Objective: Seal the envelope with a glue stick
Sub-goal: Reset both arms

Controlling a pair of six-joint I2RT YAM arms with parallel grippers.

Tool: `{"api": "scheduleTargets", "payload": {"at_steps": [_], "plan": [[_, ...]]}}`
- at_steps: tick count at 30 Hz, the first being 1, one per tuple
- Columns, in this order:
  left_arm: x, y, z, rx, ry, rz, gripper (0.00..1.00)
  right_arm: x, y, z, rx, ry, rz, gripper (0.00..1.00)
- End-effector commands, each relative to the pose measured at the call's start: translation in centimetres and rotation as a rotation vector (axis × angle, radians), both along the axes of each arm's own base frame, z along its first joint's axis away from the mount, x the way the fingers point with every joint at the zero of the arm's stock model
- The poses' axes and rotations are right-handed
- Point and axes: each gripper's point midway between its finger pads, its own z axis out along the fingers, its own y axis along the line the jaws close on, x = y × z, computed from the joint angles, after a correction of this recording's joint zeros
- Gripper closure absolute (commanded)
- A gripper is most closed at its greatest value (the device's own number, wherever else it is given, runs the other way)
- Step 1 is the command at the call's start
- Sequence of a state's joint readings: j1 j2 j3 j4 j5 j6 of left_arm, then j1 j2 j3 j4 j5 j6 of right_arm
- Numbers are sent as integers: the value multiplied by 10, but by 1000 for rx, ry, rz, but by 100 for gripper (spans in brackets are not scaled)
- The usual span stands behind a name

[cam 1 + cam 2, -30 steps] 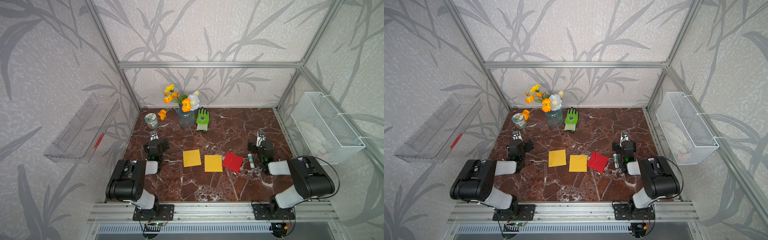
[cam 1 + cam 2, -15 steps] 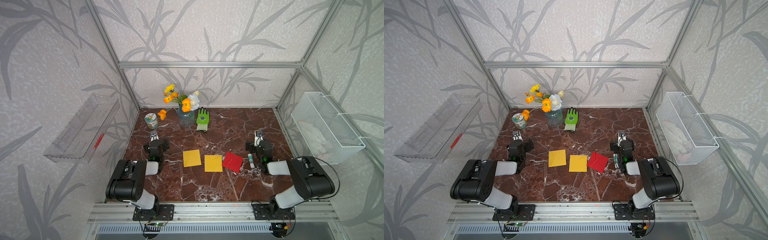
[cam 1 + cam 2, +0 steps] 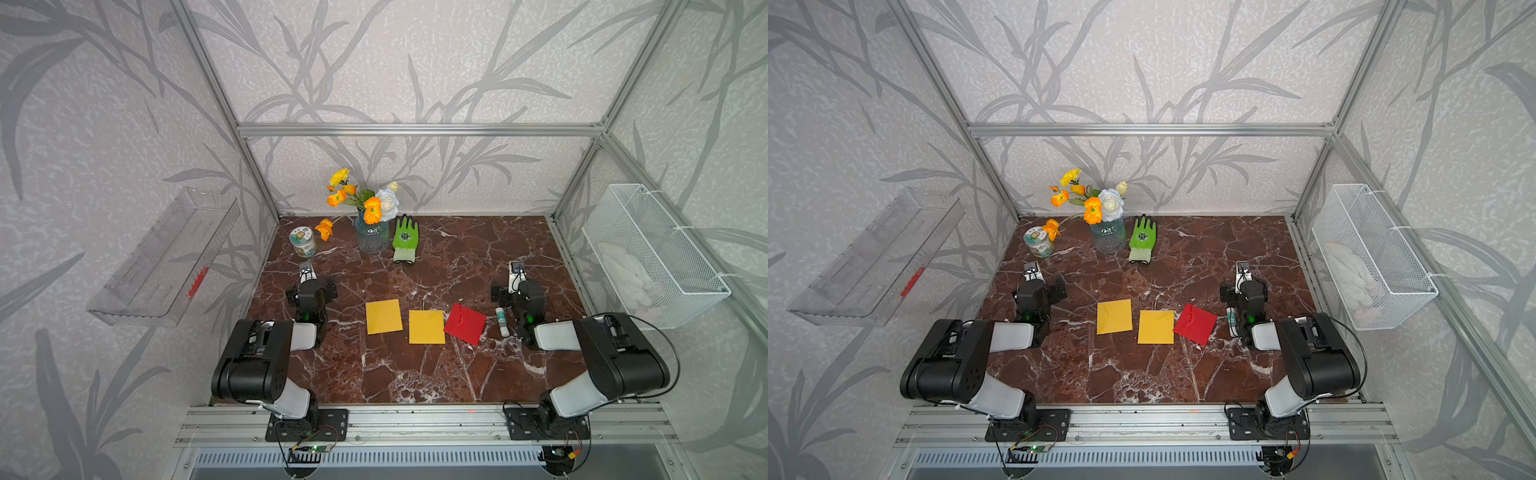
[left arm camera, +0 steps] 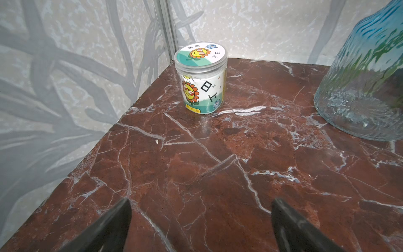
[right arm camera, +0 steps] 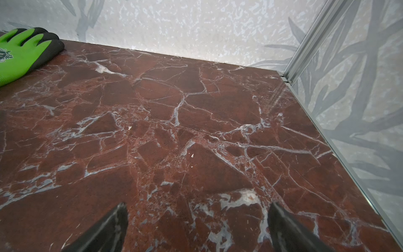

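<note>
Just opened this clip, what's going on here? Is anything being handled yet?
Nothing is being handled. Both arms sit low at the sides of the marble table, and the left gripper and right gripper are open and empty. A yellow envelope, a second yellow envelope and a red envelope lie flat in a row between them. The glue stick lies on the table beside the red envelope, next to the right arm, untouched.

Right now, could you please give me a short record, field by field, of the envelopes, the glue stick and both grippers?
left gripper: open, empty
right gripper: open, empty
envelopes: yellow square paper envelope nearest the left gripper; second yellow envelope in the middle; red paper envelope, tilted
glue stick: small white tube, green label, lying flat beside the red paper envelope, on the right gripper's side, unheld
</note>
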State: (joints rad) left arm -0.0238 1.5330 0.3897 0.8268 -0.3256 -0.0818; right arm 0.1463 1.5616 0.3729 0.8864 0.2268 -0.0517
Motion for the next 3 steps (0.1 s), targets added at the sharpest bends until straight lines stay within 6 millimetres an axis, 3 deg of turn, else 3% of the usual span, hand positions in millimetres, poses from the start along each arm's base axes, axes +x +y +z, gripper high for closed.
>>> {"api": "scheduleTargets", "payload": {"at_steps": [1,3], "plan": [[2,3,7,1,-21,19,0,5,-3,10,11,-23,-13,1],[2,3,7,1,-22,20,0,5,-3,10,11,-26,-13,1]]}}
